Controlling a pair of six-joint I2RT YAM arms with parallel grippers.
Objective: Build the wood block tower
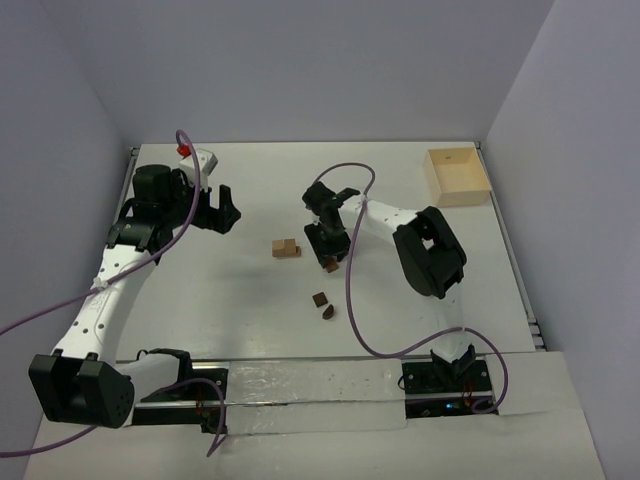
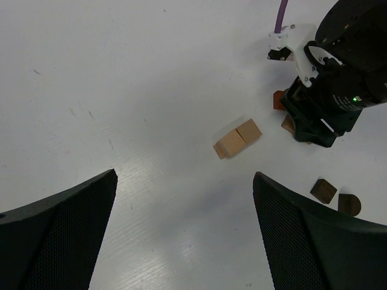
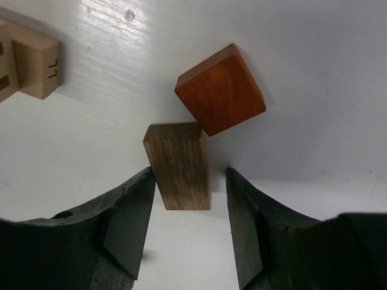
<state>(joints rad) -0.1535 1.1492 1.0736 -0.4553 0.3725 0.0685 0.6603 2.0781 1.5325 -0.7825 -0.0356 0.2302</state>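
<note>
- Top view: the light tan wooden block pair lies mid-way across the white table, with bare surface on its left and near sides.
- The left gripper hangs up and left of the pair, well apart from it, fingers spread wide.
- The right gripper stands low just right of the pair.
- A dark brown square piece and a dark brown rounded piece lie just beside each other, nearer the arm bases than the pair and slightly right.
- The pale square wooden box with raised walls sits far right of the pair by the table's right edge — only its own wooden floor shows inside.
- Left wrist view: the two fingers stand wide at the bottom, with bare table between them and the tan pair.
- Right wrist view: a dark brown rectangular wooden block lies between the narrowed fingers. One is at its side, and a sliver of table shows beside the other — not clamped.
- A reddish-brown square wooden block meets its far corner, and the tan pair is apart at upper left.
</note>
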